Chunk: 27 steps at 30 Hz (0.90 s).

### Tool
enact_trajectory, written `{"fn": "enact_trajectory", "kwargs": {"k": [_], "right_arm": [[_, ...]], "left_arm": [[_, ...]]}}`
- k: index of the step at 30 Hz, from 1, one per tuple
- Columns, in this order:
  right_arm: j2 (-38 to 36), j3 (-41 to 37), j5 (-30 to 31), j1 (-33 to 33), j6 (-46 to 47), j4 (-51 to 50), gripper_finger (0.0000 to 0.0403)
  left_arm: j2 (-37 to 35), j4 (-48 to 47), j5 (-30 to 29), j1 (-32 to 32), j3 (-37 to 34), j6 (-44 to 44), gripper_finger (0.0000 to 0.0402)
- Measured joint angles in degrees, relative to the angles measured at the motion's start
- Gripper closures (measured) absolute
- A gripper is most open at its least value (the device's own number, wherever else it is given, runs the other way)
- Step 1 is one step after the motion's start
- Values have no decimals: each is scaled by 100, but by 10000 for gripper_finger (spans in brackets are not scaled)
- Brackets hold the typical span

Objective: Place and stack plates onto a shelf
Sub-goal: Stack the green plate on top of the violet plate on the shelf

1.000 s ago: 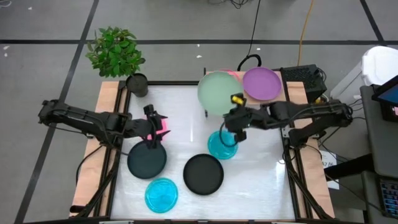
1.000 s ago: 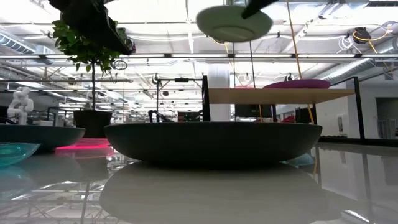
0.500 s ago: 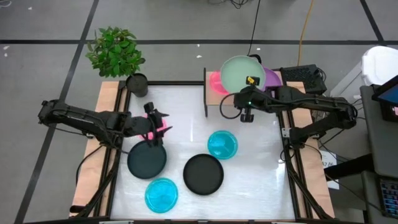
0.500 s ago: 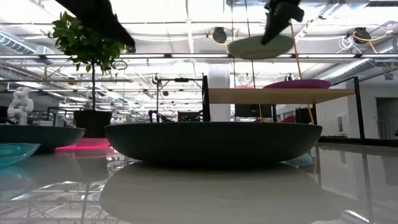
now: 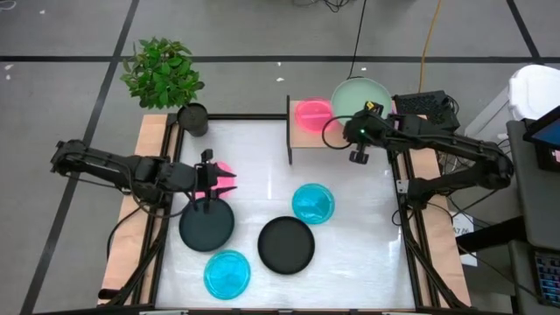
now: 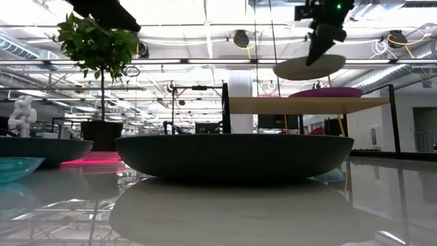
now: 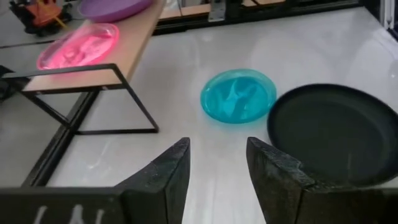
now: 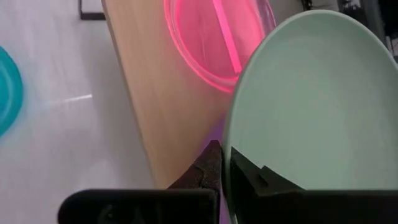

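My right gripper [image 5: 365, 111] is shut on the pale green plate [image 5: 359, 94] and holds it in the air over the purple plate [image 6: 328, 91], which lies on the right part of the shelf [image 6: 273, 104]. A pink plate [image 5: 312, 115] lies on the shelf's left part. My left gripper [image 7: 217, 149] is open and empty above the table's left side, over a second pink plate [image 5: 225, 169] and beside a black plate [image 5: 206, 224]. Another black plate [image 5: 286, 244] and two cyan plates [image 5: 312, 203] [image 5: 227, 272] rest flat on the table. My right gripper pinches the pale green plate by its rim [image 8: 227, 149] on the side nearest the arm, one finger [image 8: 208, 168] under the plate and the other [image 8: 252, 177] inside it. The fingers reach toward the table's far edge. The plate is lifted clear, slightly tilted, just above the purple plate.
A plant [image 5: 164, 72] in a small dark pot [image 5: 193, 118] stands at the far left corner. Wooden rails run along both table sides. The shelf's thin side panel [image 5: 289, 131] stands at its left end. Cables and equipment lie beyond the far right edge.
My right gripper has carried the pale green plate from above the table's middle toward the far right, over the shelf, and lowered it close above the purple plate. The pink plate on the shelf, covered before, now shows.
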Motion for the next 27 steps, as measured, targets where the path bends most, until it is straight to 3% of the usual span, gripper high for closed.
{"fn": "enact_trajectory", "kwargs": {"k": [13, 27], "right_arm": [[-105, -525, -23, -602, -69, 71, 400], [-104, -1005, -359, -971, -107, 689, 399]], "left_arm": [[2, 1034, -2, -44, -1001, -101, 241], [0, 1120, 46, -48, -1134, -192, 241]]}}
